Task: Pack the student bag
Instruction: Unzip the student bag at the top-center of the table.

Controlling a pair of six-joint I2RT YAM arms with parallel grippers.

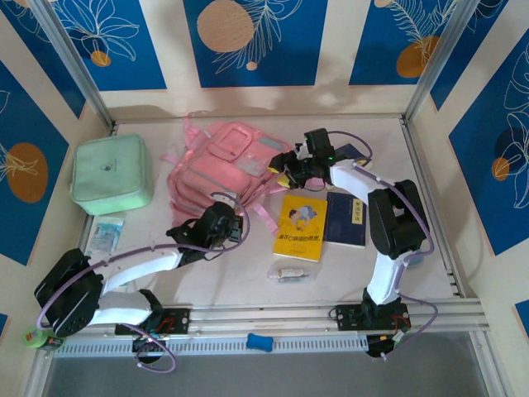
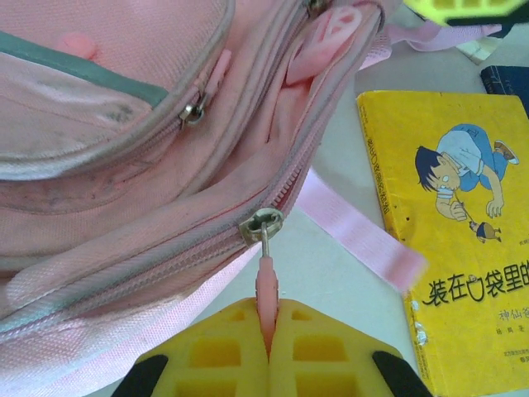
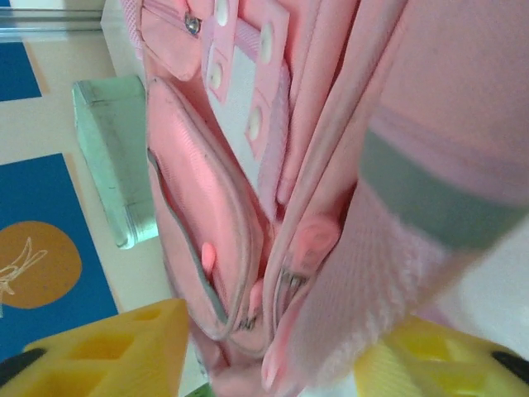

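From the top external view, the student bag lies on the table towards the back, left of centre, with a mint green case just beside it on the left; a yellow book and a dark blue book lie side by side to the bag's right; a small white object rests in front of the yellow book; the left gripper sits at the bag's near edge and the right gripper at its right edge. At the left wrist, the left gripper has its yellow fingers pressed together on the pink zipper pull, which hangs from a metal slider on the bag; a pink strap trails towards the yellow book. At the right wrist, the right gripper stands wide, its yellow fingers either side of a fold of the bag; whether they pinch the fabric I cannot tell; the mint green case lies beyond.
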